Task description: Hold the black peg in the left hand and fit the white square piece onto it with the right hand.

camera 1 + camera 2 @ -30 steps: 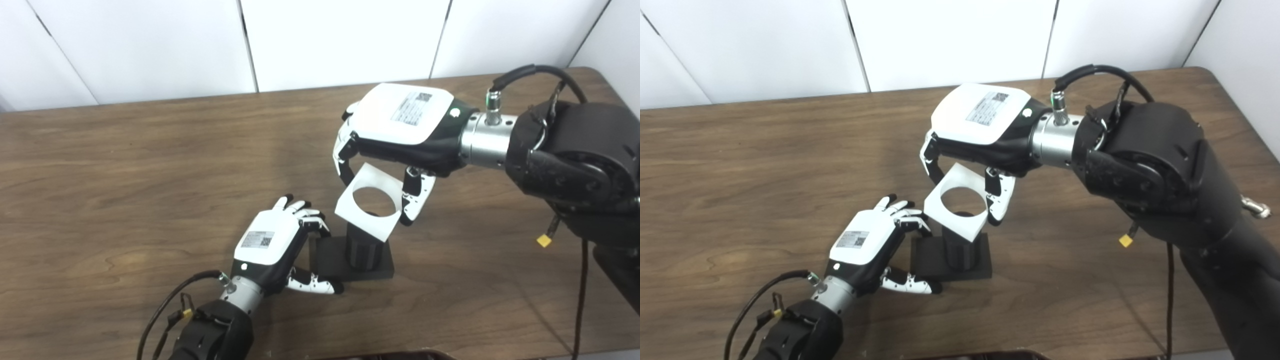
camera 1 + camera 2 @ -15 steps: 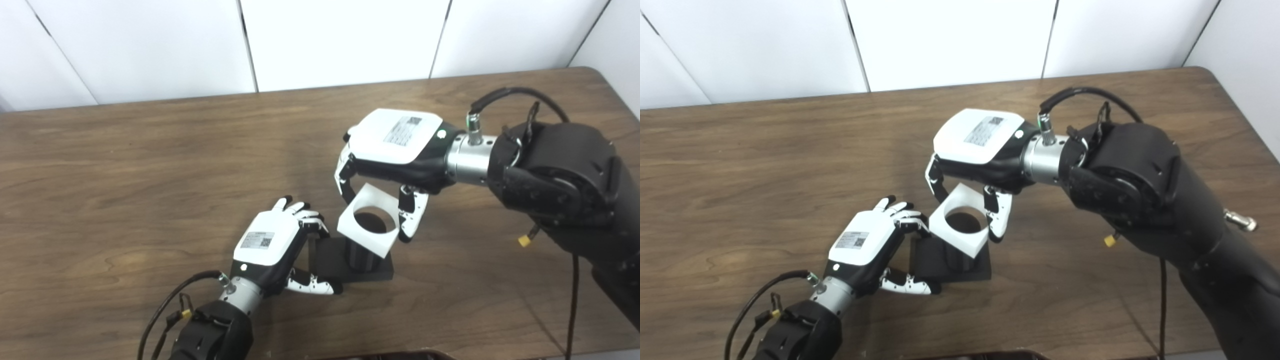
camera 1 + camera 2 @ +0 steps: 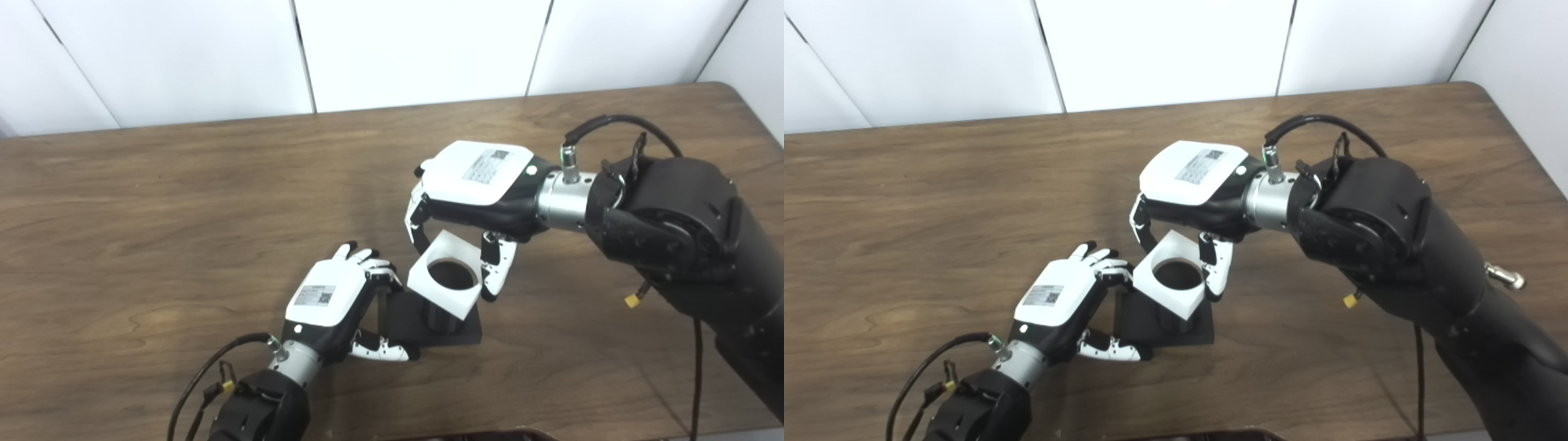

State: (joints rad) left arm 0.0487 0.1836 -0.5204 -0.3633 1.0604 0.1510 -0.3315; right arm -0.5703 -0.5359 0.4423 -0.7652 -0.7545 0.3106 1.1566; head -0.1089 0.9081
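Observation:
The black peg [image 3: 442,317] is a short cylinder on a flat black square base [image 3: 402,320], standing on the wooden table. My left hand [image 3: 335,304] holds the base's left edge between fingers and thumb. My right hand [image 3: 471,196] is shut on the white square piece [image 3: 443,283], gripping it from above. The piece has a round hole and sits around the top of the peg, slightly tilted. It also shows in the right eye view [image 3: 1172,281], with the peg's top inside the hole.
The brown wooden table [image 3: 153,214] stretches wide to the left and back. White wall panels stand behind it. My right arm [image 3: 674,226] crosses the right side of the table, with a cable looping above its wrist.
My right hand has moved down and slightly left with the white piece, bringing the hole over the peg's top. My left hand and the base have stayed put.

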